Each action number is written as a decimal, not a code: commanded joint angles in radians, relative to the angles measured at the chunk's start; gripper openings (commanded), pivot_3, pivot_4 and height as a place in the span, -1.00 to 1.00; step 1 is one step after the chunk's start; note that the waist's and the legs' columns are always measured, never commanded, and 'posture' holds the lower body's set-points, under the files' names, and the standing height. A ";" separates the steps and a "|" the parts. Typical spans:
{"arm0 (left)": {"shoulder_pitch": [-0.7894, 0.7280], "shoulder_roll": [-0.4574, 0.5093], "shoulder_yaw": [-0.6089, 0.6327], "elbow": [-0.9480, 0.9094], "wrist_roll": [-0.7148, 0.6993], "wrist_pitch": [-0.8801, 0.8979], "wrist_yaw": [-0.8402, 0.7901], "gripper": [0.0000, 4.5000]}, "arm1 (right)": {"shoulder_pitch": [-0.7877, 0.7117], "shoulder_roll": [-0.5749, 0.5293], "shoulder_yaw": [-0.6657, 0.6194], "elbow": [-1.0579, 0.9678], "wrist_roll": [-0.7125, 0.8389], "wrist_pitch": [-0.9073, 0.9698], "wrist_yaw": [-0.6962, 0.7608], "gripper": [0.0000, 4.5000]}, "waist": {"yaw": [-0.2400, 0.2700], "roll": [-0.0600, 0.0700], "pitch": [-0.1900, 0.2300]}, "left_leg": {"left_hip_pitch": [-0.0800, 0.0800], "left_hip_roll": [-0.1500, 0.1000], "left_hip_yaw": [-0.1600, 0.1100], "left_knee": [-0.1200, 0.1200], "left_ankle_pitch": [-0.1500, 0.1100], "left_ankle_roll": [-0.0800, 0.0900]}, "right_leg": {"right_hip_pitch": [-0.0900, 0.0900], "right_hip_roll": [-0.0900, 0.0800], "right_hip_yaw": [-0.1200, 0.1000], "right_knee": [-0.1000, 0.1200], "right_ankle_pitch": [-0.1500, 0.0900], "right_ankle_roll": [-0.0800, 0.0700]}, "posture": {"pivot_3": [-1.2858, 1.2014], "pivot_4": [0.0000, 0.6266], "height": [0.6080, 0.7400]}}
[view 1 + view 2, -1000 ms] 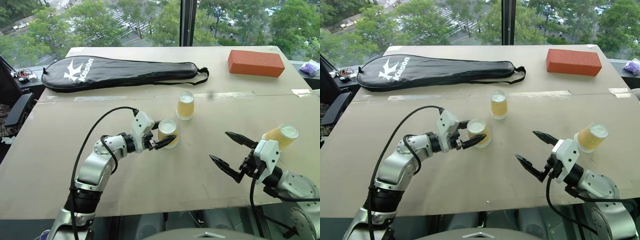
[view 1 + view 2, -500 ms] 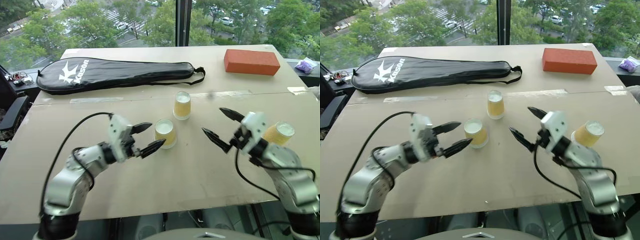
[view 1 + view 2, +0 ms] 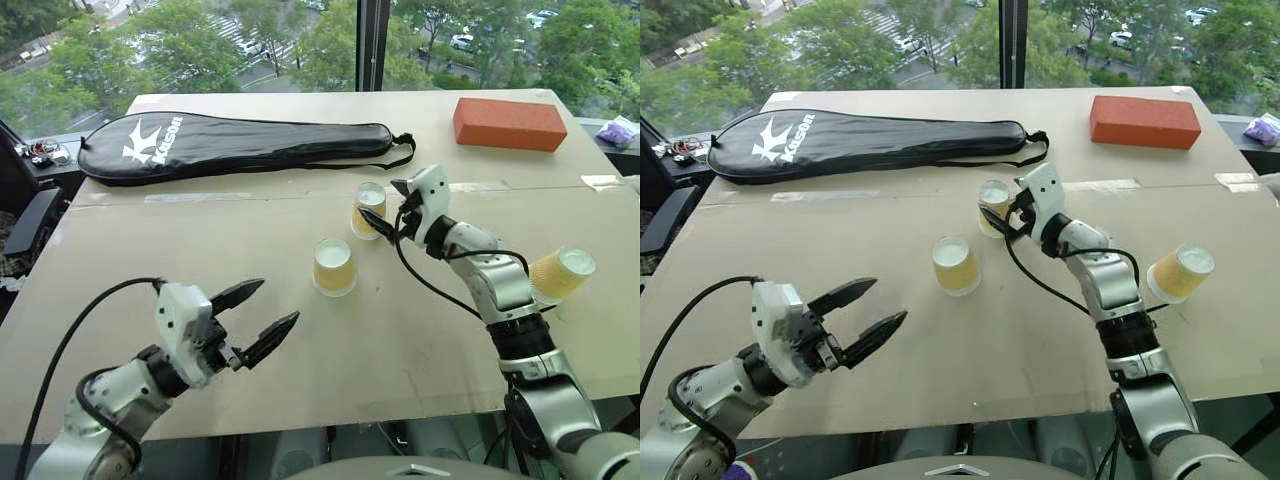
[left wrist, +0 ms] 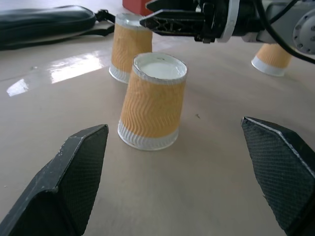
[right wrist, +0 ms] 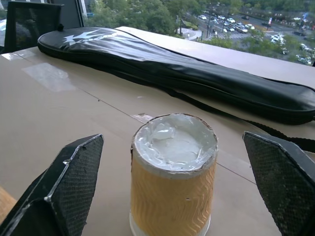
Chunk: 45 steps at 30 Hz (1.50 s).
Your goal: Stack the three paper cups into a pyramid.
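Soft daylight enters through the window (image 3: 250,40) beyond the table (image 3: 120,250). Shadows are faint. Pale glare patches gleam on the tabletop; everything appears sharp.

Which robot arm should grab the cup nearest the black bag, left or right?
Probably the right. The right gripper is open with its fingers on either side of the far cup, which stands upside down on the table. The left gripper is open too, but it sits well short of even the middle cup.
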 commanded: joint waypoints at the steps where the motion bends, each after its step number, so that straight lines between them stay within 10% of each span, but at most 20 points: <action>1: 0.055 0.010 0.049 -0.014 0.007 -0.118 -0.076 0.97 | -0.067 0.016 -0.003 0.092 -0.036 -0.041 -0.002 1.00 | -0.003 0.000 0.000 | 0.000 0.000 0.001 0.000 0.000 0.000 | 0.000 0.000 0.000 0.000 0.000 0.000 | 0.03 -0.52 1.00; 6: 0.086 0.033 0.059 -0.009 -0.075 -0.119 -0.139 1.00 | -0.094 0.028 -0.018 0.155 -0.044 -0.059 0.015 0.65 | -0.002 0.001 0.000 | 0.000 0.000 0.003 -0.001 0.000 0.000 | -0.001 0.001 -0.001 0.000 0.000 0.000 | 0.03 -0.52 1.00; 10: 0.092 0.056 0.054 -0.004 -0.129 -0.098 -0.165 1.00 | -0.094 0.021 -0.040 0.147 -0.029 -0.057 0.036 -0.08 | -0.003 0.001 0.001 | 0.000 0.000 0.002 -0.001 0.000 0.000 | -0.001 0.001 -0.001 0.000 0.000 0.000 | 0.03 -0.52 1.00; 27: 0.017 0.163 0.020 0.098 -0.197 -0.041 -0.310 1.00 | 0.369 -0.333 -0.142 -0.579 0.291 0.132 0.341 -0.09 | -0.005 0.004 0.003 | 0.000 0.000 0.002 -0.003 0.000 0.000 | -0.002 0.003 -0.001 -0.001 -0.003 0.004 | 0.03 -0.52 1.00; 45: 0.034 0.180 0.038 0.114 -0.181 -0.057 -0.353 1.00 | 0.413 -0.261 0.103 -0.400 0.010 -0.097 0.300 -0.09 | 0.000 0.002 0.002 | 0.001 0.001 0.002 -0.003 0.000 0.000 | -0.002 0.002 0.000 -0.001 -0.003 0.004 | 0.03 -0.52 1.00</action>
